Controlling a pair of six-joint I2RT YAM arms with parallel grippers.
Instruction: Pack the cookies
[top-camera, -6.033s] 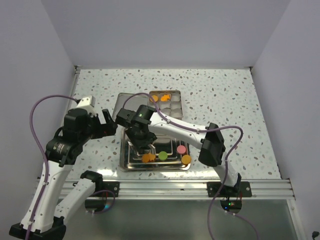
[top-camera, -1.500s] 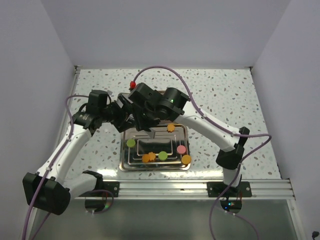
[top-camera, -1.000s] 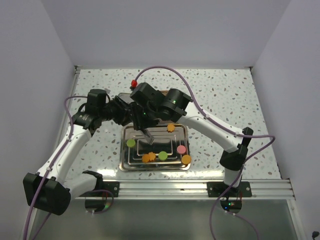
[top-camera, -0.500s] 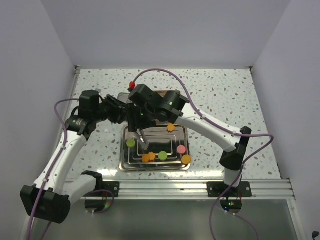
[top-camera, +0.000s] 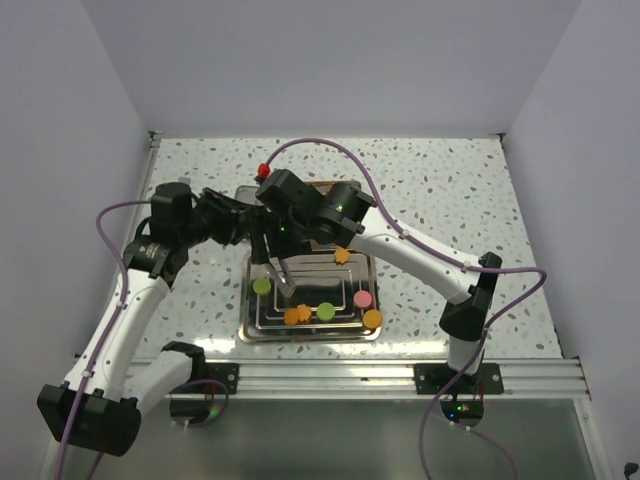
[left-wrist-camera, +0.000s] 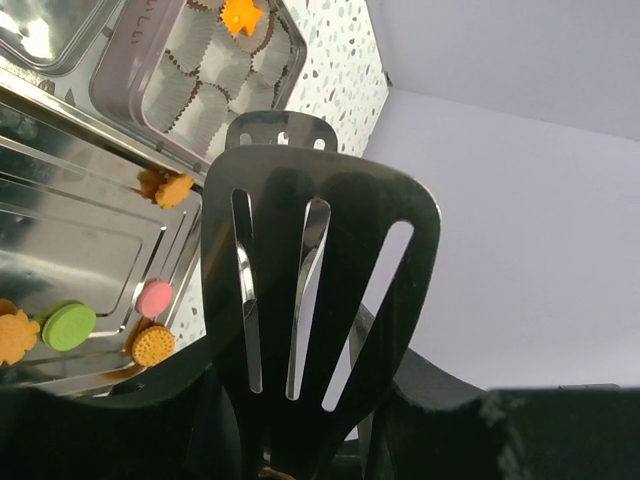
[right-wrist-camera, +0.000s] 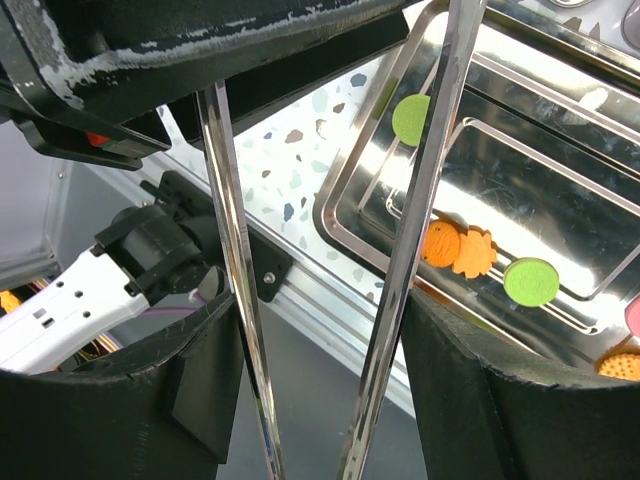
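1. Pale lilac walls close in a speckled white desk (top-camera: 450, 190), with the arms' mounting rail along its near edge.
2. The cookies (top-camera: 325, 311) are small flat discs and flower shapes. Most lie loose on a ribbed stainless-steel tray (top-camera: 310, 338): a green one at the left, an orange pair, another green, a pink and an orange along the near side, and an orange flower at the far side.
3. One orange star-shaped cookie (left-wrist-camera: 240, 15) already sits in a grey box of white paper cups (left-wrist-camera: 135, 45) just beyond the tray.
4. The right pincer (right-wrist-camera: 318, 340) clasps long polished metal tongs (right-wrist-camera: 420, 200). Their blades are spread, with nothing between them, above the tray's left part near the green disc and the orange pair.
5. The left pincer (left-wrist-camera: 300, 450) grips the black slotted end of the same tongs, held up clear of the tray.
6. To do this pick well, I would settle on a single cookie, lower the blades to straddle it, and close gently, since thin discs probably skate on smooth steel. The touching orange pair looks awkward.
7. The two arms work very near each other, so collision is the likely risk.
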